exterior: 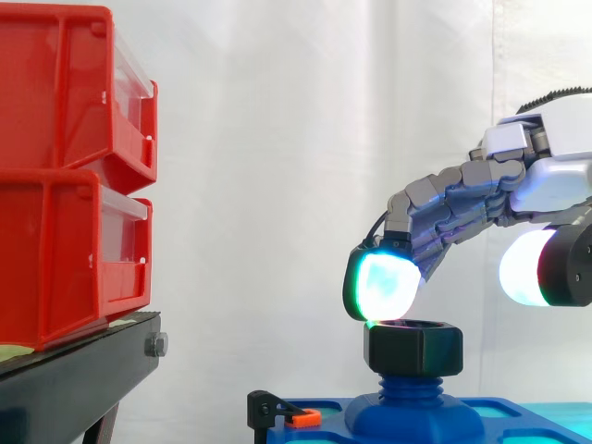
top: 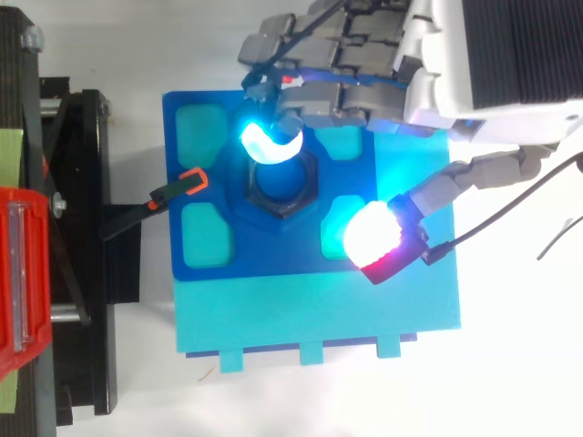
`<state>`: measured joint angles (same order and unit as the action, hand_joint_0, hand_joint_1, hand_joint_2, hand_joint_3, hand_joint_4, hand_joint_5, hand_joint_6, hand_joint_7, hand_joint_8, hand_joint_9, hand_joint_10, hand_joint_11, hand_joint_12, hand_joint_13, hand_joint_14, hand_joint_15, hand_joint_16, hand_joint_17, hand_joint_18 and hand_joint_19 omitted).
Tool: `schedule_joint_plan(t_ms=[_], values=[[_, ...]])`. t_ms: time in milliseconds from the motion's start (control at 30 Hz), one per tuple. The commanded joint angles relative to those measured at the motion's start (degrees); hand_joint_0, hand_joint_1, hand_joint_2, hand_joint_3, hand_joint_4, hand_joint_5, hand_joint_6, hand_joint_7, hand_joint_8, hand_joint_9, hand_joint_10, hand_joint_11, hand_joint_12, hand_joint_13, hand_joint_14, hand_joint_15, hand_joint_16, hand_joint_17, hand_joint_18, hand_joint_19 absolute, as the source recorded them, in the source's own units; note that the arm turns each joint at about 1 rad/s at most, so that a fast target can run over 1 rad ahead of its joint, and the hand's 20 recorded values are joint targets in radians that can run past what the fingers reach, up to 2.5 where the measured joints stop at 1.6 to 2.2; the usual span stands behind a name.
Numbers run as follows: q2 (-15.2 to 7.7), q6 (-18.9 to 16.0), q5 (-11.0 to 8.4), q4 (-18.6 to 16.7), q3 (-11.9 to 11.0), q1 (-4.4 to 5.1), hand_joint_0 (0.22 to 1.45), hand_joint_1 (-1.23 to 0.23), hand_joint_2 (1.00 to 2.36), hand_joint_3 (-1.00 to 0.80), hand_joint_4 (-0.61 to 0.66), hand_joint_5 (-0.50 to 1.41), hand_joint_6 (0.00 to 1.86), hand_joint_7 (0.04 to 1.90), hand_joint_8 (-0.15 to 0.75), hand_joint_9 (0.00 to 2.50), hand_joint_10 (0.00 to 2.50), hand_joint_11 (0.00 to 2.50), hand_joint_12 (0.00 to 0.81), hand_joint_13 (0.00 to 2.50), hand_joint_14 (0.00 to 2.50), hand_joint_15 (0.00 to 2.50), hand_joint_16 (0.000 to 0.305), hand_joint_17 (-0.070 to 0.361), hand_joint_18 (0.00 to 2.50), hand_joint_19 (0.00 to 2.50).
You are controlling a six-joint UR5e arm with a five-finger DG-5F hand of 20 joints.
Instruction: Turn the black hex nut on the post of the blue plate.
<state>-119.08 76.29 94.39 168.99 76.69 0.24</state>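
Note:
The black hex nut point(exterior: 413, 347) sits on the blue threaded post point(exterior: 412, 384) at the middle of the blue plate point(top: 209, 118). My hand point(exterior: 555, 176) reaches in from the right above it, open. Its fingers stretch leftward and bend down at the ends. One glowing cyan fingertip point(exterior: 384, 285) hangs just over the nut's far-left rim point(top: 310, 187), touching it or nearly so. The thumb pad point(top: 373, 232), glowing white, stays off to the right of the nut, clear of its side.
Two stacked red bins point(exterior: 65, 176) rest on a black stand point(exterior: 74, 370) at the left. A black clamp with an orange tip point(top: 187, 182) holds the plate's left edge. The plate lies on a teal base point(top: 319, 309).

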Motion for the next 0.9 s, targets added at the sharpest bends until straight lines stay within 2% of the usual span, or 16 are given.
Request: schedule_joint_plan(t_ms=[0, 567, 867], values=[[0.08, 0.09, -0.09, 1.08, 0.04, 0.20, 0.45, -0.51, 1.00, -0.50, 0.23, -0.20, 0.50, 1.00, 0.266, 0.29, 0.00, 0.09, 0.359, 0.38, 0.01, 0.17, 0.060, 0.134, 0.36, 0.56], [0.60, 0.18, -0.44, 1.79, 0.04, 0.64, 0.45, -0.51, 1.00, -0.50, 0.23, -0.20, 0.50, 0.99, 0.266, 0.28, 0.00, 0.09, 0.358, 0.38, 0.01, 0.17, 0.060, 0.134, 0.36, 0.56], [0.52, 0.27, -0.44, 3.02, 0.04, 0.55, 0.45, -0.51, 1.00, -0.50, 0.24, -0.20, 0.50, 0.99, 0.267, 0.28, 0.00, 0.09, 0.360, 0.38, 0.01, 0.18, 0.059, 0.134, 0.36, 0.56]])
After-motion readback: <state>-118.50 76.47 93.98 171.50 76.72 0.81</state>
